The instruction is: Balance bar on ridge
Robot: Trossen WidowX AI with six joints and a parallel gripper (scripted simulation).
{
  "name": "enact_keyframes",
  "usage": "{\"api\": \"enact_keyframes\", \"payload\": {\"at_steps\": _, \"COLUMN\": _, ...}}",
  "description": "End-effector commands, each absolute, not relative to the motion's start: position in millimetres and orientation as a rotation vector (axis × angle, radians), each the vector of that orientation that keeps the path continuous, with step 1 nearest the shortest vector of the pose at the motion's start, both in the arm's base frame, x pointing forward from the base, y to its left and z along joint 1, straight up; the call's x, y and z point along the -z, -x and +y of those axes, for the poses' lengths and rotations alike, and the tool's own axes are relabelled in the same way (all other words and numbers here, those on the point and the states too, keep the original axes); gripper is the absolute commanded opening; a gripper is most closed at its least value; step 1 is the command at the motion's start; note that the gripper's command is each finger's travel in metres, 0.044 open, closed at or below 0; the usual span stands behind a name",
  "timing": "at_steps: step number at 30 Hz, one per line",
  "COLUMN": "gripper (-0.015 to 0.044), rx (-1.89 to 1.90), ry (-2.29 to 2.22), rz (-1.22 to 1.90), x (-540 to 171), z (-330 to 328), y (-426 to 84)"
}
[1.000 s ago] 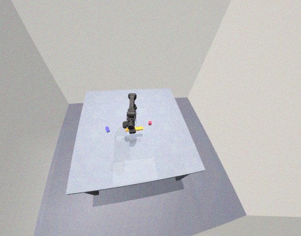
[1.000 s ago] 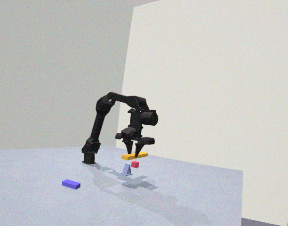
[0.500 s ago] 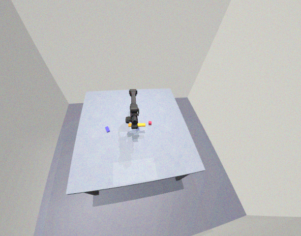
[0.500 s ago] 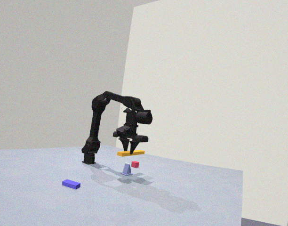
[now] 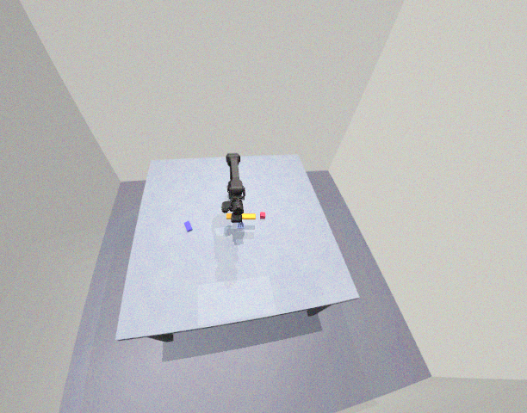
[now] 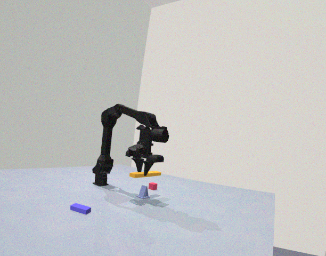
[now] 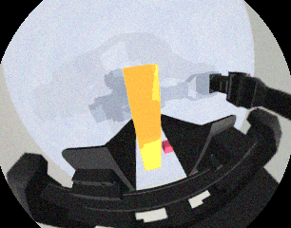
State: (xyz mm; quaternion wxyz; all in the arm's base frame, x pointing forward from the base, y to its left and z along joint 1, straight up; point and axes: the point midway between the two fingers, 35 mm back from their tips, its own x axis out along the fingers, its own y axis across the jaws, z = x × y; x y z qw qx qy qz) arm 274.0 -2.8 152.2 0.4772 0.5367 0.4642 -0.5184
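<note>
The orange-yellow bar (image 5: pixel 249 216) (image 6: pixel 155 174) (image 7: pixel 146 104) is held in the air, roughly level, with clear space between it and the table. My gripper (image 6: pixel 142 173) (image 7: pixel 145 120) is shut on the bar, one finger on each side; in the top view the arm partly hides the grip. The pale blue-grey ridge (image 5: pixel 240 225) (image 6: pixel 143 191) stands upright on the table, narrow at the top and wide at the foot. The bar hangs above the ridge in the exterior view, not touching it. I cannot make out the ridge in the wrist view.
A small red cube (image 5: pixel 262 215) (image 6: pixel 153 186) (image 7: pixel 167 146) sits on the table near the ridge, beyond one end of the bar in the top view. A blue-violet block (image 5: pixel 188 225) (image 6: pixel 80 208) lies farther off on the opposite side. Shadows of the arm fall around the ridge.
</note>
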Motion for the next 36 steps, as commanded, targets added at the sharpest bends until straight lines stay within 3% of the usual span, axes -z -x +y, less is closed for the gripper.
{"api": "enact_keyframes", "payload": {"at_steps": 1, "gripper": 0.0, "rx": 1.274, "ry": -1.31, "rz": 1.131, "x": -145.7, "z": -3.0, "y": -272.7}}
{"api": "enact_keyframes", "payload": {"at_steps": 36, "gripper": 0.0, "rx": 1.274, "ry": -1.311, "rz": 1.13, "x": -115.9, "z": -3.2, "y": -272.6}}
